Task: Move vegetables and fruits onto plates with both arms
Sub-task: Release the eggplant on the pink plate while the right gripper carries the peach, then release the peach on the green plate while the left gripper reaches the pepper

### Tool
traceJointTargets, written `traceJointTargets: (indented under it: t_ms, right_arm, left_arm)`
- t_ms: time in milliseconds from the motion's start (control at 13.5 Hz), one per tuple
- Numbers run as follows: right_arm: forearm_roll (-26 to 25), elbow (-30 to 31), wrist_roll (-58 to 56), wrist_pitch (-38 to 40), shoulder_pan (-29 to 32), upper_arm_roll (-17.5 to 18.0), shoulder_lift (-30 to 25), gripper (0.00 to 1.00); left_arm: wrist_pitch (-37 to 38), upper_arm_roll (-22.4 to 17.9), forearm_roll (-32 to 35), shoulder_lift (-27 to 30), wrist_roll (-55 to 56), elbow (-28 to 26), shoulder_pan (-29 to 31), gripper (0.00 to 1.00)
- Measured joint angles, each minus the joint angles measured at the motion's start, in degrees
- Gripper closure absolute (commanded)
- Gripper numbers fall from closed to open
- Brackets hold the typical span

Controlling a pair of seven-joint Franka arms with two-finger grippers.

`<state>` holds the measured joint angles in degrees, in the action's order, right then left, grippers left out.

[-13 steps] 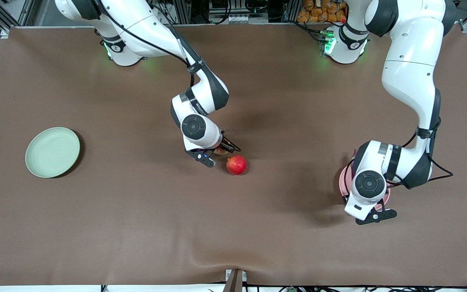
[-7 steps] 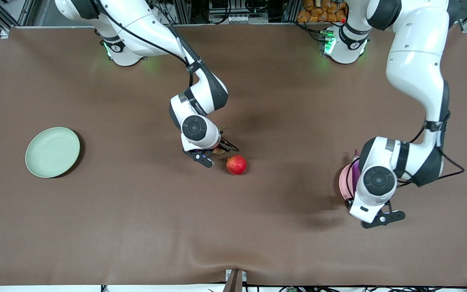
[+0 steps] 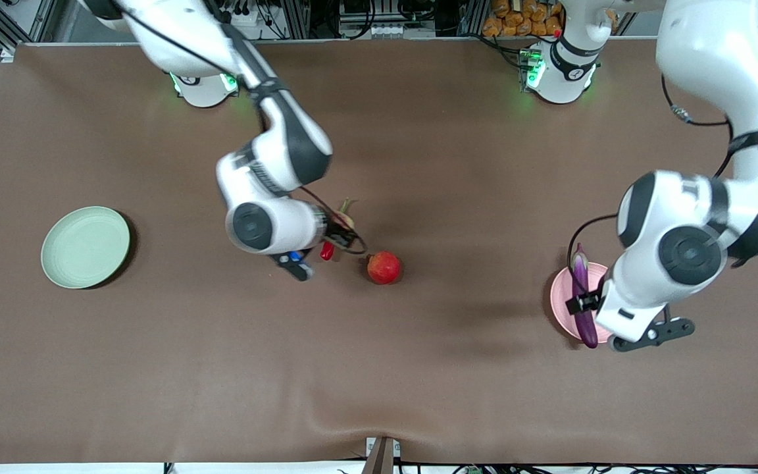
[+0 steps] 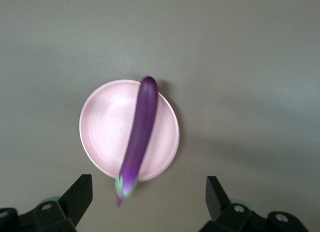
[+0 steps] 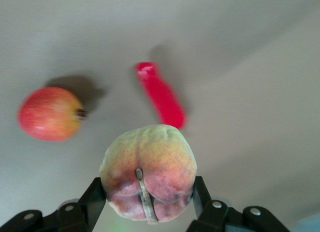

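Observation:
My right gripper (image 5: pixel 148 192) is shut on the orange-pink peach (image 5: pixel 148 172) and holds it above the table. In the front view the gripper (image 3: pixel 334 238) is over the red chili pepper (image 3: pixel 327 251), which lies on the cloth (image 5: pixel 162 95). The red pomegranate (image 3: pixel 384 267) sits beside the chili, toward the left arm's end (image 5: pixel 50 114). The purple eggplant (image 3: pixel 583 304) lies across the pink plate (image 3: pixel 560 299). My left gripper (image 4: pixel 147 197) is open and empty, high over that plate (image 4: pixel 100 132) and eggplant (image 4: pixel 140 129). The mint green plate (image 3: pixel 85 247) is empty.
Brown cloth covers the table. The green plate sits toward the right arm's end, the pink plate toward the left arm's end. A small grey bracket (image 3: pixel 381 454) sticks up at the table edge nearest the front camera.
My right arm has lifted with the peach and swung toward the green plate, uncovering the chili. My left arm has risen off the pink plate, showing the eggplant lying on it.

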<state>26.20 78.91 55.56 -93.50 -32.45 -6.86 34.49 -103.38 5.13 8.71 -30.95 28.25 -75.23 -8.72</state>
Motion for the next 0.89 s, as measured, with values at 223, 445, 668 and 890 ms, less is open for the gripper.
traceJointTargets:
  t_ms: [223, 445, 668, 890]
  right_arm:
    - [-6.6, -0.3, -12.0, 13.2, 7.1, -1.2, -3.1, 1.0]
    - [-13.0, 2.3, -27.1, 18.1, 15.4, -1.7, -5.4, 1.0]
    - [-22.6, 7.6, -40.9, 17.2, 23.4, -1.8, -6.6, 1.0]
    - [-28.9, 12.0, -57.9, 10.3, 32.2, -2.0, -6.7, 1.0]
  left_arm:
    - [1.5, 0.1, -6.3, 5.3, -2.6, -1.5, 0.6, 0.0]
    - [2.0, 0.1, -8.9, 12.3, -7.5, -7.6, 2.2, 0.0]
    - [2.1, 0.6, -10.2, 19.0, -13.6, -14.1, 2.9, 0.0]
    - [2.1, 6.3, -10.8, 21.4, -13.3, -17.3, 2.7, 0.0]
